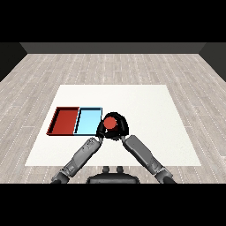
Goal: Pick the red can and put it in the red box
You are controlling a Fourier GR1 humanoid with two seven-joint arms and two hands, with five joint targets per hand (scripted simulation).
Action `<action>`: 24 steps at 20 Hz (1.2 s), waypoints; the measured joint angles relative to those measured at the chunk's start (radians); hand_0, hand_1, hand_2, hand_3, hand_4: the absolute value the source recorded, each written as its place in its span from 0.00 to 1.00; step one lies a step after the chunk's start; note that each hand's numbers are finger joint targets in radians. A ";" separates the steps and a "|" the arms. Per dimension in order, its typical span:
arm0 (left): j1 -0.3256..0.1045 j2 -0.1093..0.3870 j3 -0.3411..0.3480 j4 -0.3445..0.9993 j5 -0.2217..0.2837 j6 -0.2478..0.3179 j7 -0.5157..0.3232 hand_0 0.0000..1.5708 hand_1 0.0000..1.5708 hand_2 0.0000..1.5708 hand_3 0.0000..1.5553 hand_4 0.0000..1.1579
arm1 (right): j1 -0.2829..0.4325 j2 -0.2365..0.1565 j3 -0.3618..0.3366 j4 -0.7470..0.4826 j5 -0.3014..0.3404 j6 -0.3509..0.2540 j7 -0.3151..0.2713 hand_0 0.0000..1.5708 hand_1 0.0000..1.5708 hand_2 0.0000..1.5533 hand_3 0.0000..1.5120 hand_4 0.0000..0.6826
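A grey wood-plank floor (132,66) surrounds a white rectangular worktop (145,110), which carries all items.

On the left part of the worktop lie two shallow rectangular trays side by side, their long edges touching. The red tray (65,121) is the leftmost; the light blue tray (87,121) sits immediately to its right.

Two grey forearms enter from the near edge and converge towards the middle. The left forearm (81,156) rises from the near left; the right forearm (143,154) rises from the near right.

The black right hand (122,126) is curled round a red cylindrical can (110,123), with dark fingers wrapping over its far side and right side. The can's round top faces the viewer. It is held just beside the right edge of the light blue tray, outside both trays, and well apart from the red tray.

The black left hand (100,131) lies close against the near left side of the can. Whether its fingers are curled or straight cannot be determined, nor whether it touches the can.
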 measured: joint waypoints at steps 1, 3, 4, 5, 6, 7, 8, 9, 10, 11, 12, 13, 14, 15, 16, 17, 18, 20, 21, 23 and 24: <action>0.001 0.003 0.006 -0.008 -0.012 0.000 0.017 1.00 1.00 0.94 0.86 0.77 | 0.002 0.003 -0.004 -0.003 0.005 0.008 0.000 0.94 0.94 0.92 0.92 0.82; -0.011 0.003 -0.005 0.001 -0.013 0.040 0.022 1.00 1.00 0.94 0.87 0.74 | -0.001 0.003 -0.015 0.003 -0.003 0.020 -0.010 0.95 0.95 0.93 0.92 0.82; -0.004 0.001 -0.001 -0.011 -0.024 0.045 0.032 1.00 1.00 0.95 0.87 0.75 | -0.002 0.004 -0.015 0.000 -0.006 0.019 -0.010 0.96 0.96 0.93 0.92 0.80; -0.006 0.001 0.001 -0.016 -0.034 0.054 0.048 1.00 1.00 0.95 0.86 0.74 | -0.008 0.005 -0.017 0.003 -0.005 0.022 -0.009 0.97 0.97 0.93 0.92 0.79; 0.000 -0.001 0.008 -0.005 -0.038 0.049 0.036 1.00 1.00 0.95 0.87 0.75 | -0.015 0.007 -0.012 0.026 -0.019 0.023 -0.028 0.97 0.97 0.94 0.92 0.79; 0.005 -0.003 0.012 -0.015 -0.049 0.047 0.035 1.00 1.00 0.95 0.89 0.75 | -0.008 0.008 -0.013 0.009 -0.009 0.024 -0.018 0.97 0.97 0.94 0.92 0.79; -0.007 -0.002 0.009 -0.006 -0.036 0.055 0.036 1.00 1.00 0.96 0.90 0.75 | -0.015 0.006 -0.014 0.014 -0.008 0.022 -0.017 0.97 0.97 0.94 0.93 0.80; -0.014 0.003 0.006 -0.005 -0.028 0.065 0.031 1.00 1.00 0.97 0.92 0.76 | -0.023 0.003 -0.006 0.013 -0.009 0.008 -0.012 0.96 0.96 0.94 0.92 0.80; -0.028 0.002 0.008 0.012 -0.013 0.064 0.016 1.00 1.00 0.97 0.92 0.75 | -0.021 0.002 -0.007 0.011 -0.009 0.004 -0.014 0.97 0.97 0.94 0.92 0.80; -0.030 0.000 -0.001 0.008 -0.014 0.079 0.019 1.00 1.00 0.97 0.92 0.76 | -0.016 -0.002 -0.016 0.000 0.000 0.014 -0.006 0.96 0.96 0.94 0.92 0.80; -0.032 -0.001 0.004 0.007 -0.013 0.080 0.022 1.00 1.00 0.97 0.92 0.78 | -0.022 0.001 -0.021 0.005 -0.005 0.020 -0.012 0.96 0.96 0.94 0.92 0.80; -0.020 -0.006 0.001 -0.005 -0.023 0.076 0.030 1.00 1.00 0.97 0.92 0.80 | -0.004 0.000 -0.024 -0.013 0.000 0.029 -0.012 0.95 0.95 0.94 0.92 0.80; -0.023 -0.007 -0.007 0.005 -0.015 0.087 0.024 1.00 1.00 0.98 0.93 0.83 | -0.002 0.003 -0.030 -0.001 -0.002 0.040 -0.026 0.94 0.94 0.93 0.92 0.78; -0.043 -0.005 -0.015 0.016 0.015 0.098 0.008 1.00 1.00 0.98 0.94 0.89 | -0.004 -0.002 -0.039 -0.014 -0.006 0.048 -0.009 0.89 0.89 0.91 0.91 0.69; -0.038 0.002 -0.012 0.003 0.017 0.086 0.014 1.00 1.00 0.99 0.96 0.97 | -0.003 -0.001 -0.024 -0.023 -0.018 0.042 -0.005 0.80 0.80 0.81 0.79 0.00; -0.027 -0.001 -0.010 0.001 0.017 0.083 0.001 1.00 1.00 1.00 0.96 0.98 | -0.001 0.001 -0.022 -0.020 -0.029 0.049 -0.014 0.49 0.49 0.39 0.00 0.00; -0.026 -0.001 -0.005 -0.005 0.017 0.082 -0.003 1.00 1.00 1.00 0.96 0.98 | -0.007 0.002 -0.025 -0.027 -0.026 0.050 -0.001 0.00 0.00 0.00 0.00 0.00; -0.026 -0.004 -0.001 -0.007 0.017 0.079 -0.004 1.00 1.00 1.00 0.96 0.98 | -0.005 0.004 -0.033 -0.038 -0.012 0.068 0.007 0.00 0.00 0.00 0.00 0.00; -0.027 -0.005 0.001 -0.009 0.017 0.077 -0.004 1.00 1.00 1.00 0.96 0.98 | -0.003 0.005 -0.036 -0.042 -0.007 0.076 0.011 0.00 0.00 0.00 0.00 0.00; -0.025 -0.009 0.007 -0.009 0.017 0.068 -0.013 1.00 1.00 1.00 0.96 0.98 | 0.000 0.008 -0.040 -0.050 0.001 0.086 0.017 0.00 0.00 0.00 0.00 0.00; -0.029 -0.013 0.017 0.000 0.016 0.054 -0.021 1.00 1.00 1.00 0.96 0.99 | 0.000 0.009 -0.042 -0.045 0.002 0.089 0.011 0.00 0.00 0.00 0.00 0.00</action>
